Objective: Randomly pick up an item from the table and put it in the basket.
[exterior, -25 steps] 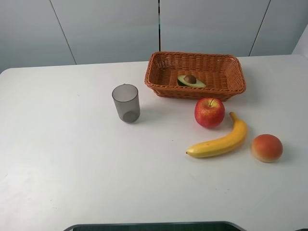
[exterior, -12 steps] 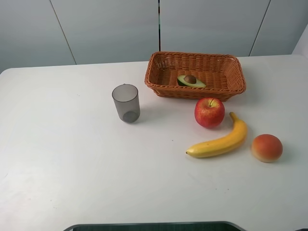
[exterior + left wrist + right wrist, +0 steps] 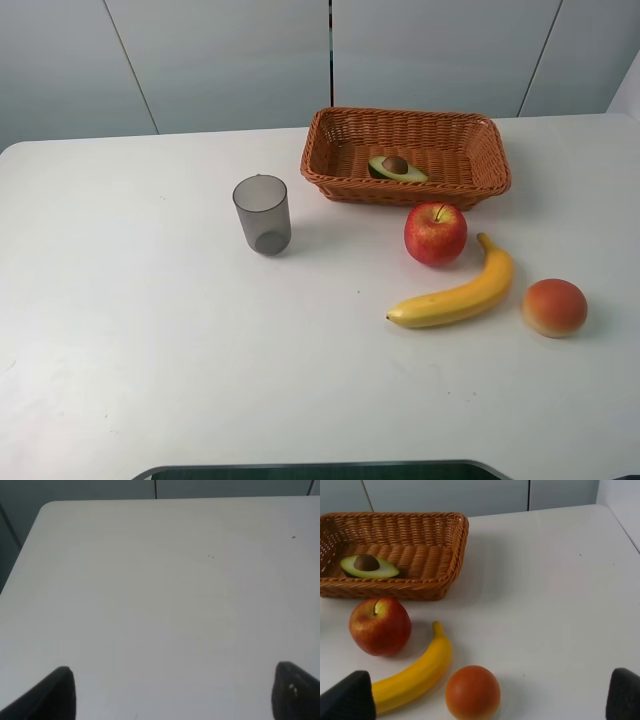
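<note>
Wicker basket (image 3: 470,150) at 12 o'clock on the table (image 3: 150,350) holds the avocado (image 3: 397,168) cut-face up, apple (image 3: 435,233) just beside its near wall, banana (image 3: 455,297) at 4 o'clock, while my left claw (image 3: 172,692) and right claw (image 3: 490,700) stand spread wide, empty.
</note>
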Controlling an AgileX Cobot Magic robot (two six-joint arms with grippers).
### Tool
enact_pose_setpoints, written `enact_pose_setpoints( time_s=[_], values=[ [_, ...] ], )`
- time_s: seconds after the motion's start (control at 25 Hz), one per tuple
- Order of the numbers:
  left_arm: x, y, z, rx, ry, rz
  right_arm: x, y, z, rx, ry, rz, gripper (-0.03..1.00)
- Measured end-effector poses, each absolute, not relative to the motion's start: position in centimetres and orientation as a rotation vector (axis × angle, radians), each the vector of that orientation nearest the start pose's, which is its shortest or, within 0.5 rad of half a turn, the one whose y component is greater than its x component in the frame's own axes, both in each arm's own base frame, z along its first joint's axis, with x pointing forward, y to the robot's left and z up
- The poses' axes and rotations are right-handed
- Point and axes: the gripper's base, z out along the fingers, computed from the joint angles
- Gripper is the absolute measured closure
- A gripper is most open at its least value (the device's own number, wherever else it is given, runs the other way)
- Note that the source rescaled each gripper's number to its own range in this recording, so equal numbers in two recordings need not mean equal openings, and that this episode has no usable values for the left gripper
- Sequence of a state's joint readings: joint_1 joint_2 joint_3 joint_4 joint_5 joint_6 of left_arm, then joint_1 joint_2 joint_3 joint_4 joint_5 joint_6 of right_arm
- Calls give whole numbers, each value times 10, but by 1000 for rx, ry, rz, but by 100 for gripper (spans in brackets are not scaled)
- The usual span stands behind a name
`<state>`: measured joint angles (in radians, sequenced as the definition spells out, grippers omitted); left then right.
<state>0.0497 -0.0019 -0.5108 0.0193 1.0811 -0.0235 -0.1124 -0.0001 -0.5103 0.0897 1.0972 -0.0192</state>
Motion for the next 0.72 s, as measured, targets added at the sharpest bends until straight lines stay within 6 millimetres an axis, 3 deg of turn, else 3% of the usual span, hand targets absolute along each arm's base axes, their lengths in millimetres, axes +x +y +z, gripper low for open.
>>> enact_pose_setpoints(
  time_s=[0.72],
  values=[
    [-7, 1, 279, -74, 2051, 40, -7, 7, 277, -5, 2068, -53, -3]
  ],
)
